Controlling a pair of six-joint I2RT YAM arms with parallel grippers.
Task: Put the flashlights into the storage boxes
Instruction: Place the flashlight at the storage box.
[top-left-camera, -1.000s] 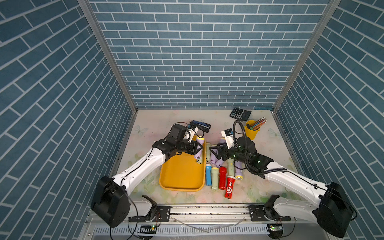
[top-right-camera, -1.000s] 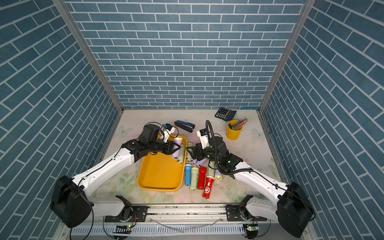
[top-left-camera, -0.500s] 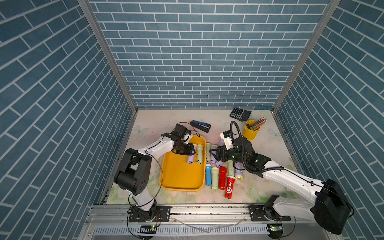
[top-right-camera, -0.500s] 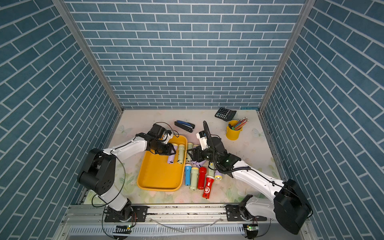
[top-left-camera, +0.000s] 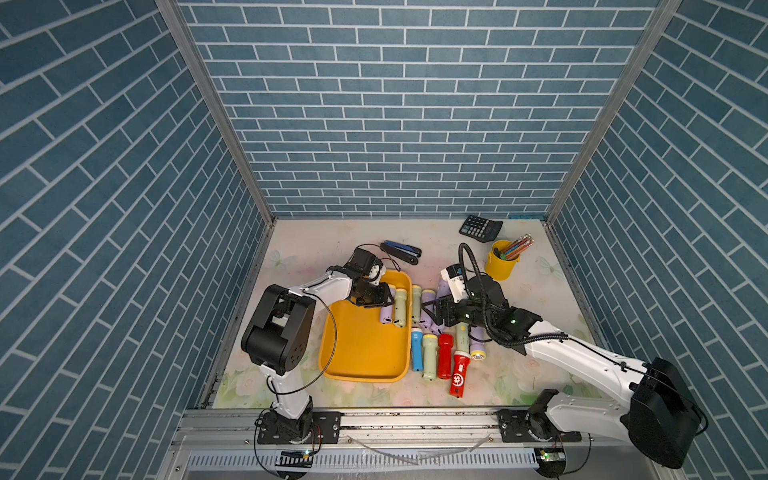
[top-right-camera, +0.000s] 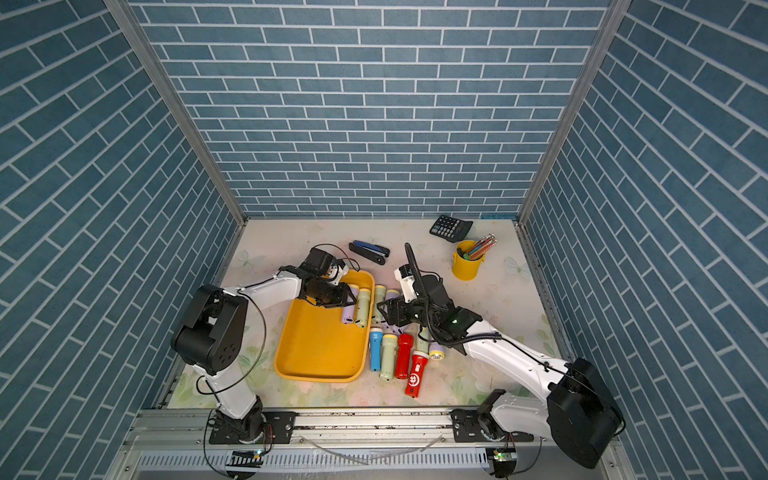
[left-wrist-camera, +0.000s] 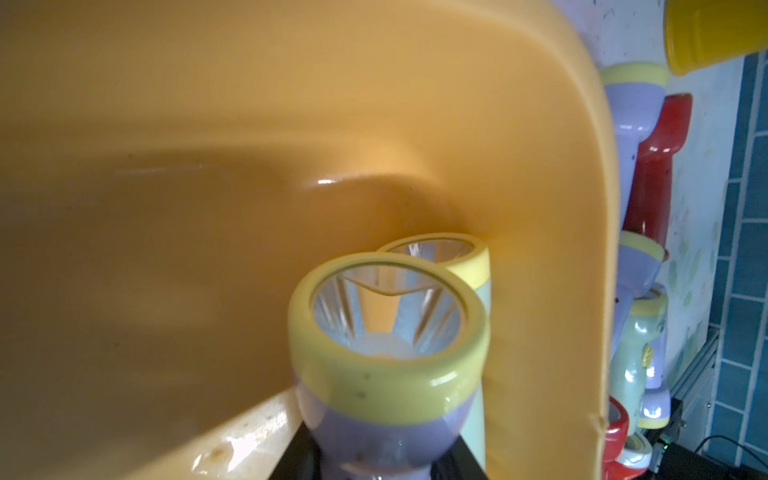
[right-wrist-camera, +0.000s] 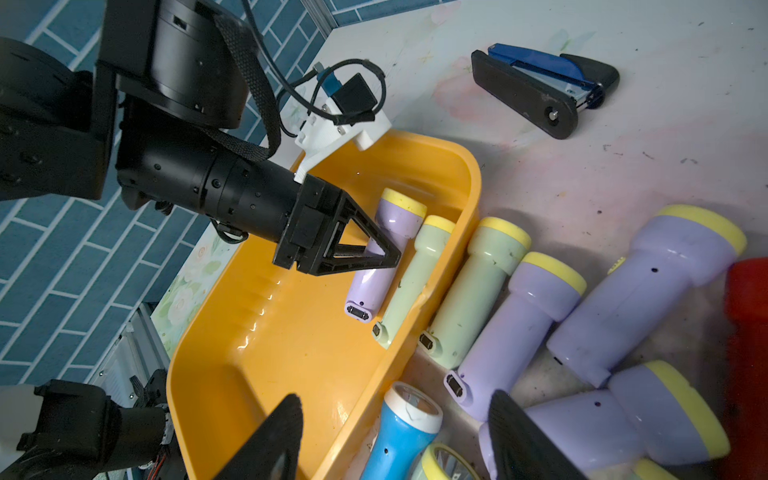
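One yellow tray (top-left-camera: 361, 357), inside it one lilac torch (right-wrist-camera: 370, 291) clamped in my left gripper (top-left-camera: 385, 300), one green torch (right-wrist-camera: 409, 286) alongside, my right gripper (right-wrist-camera: 394, 401) spread empty beside the tray

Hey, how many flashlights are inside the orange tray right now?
2. A lilac flashlight, gripped by the left gripper, and a pale green flashlight right beside it, both lying in the orange tray's far right corner. None looks hidden.

2 white arms (top-left-camera: 326, 286), black joints (top-left-camera: 278, 328), cables (top-left-camera: 478, 272)
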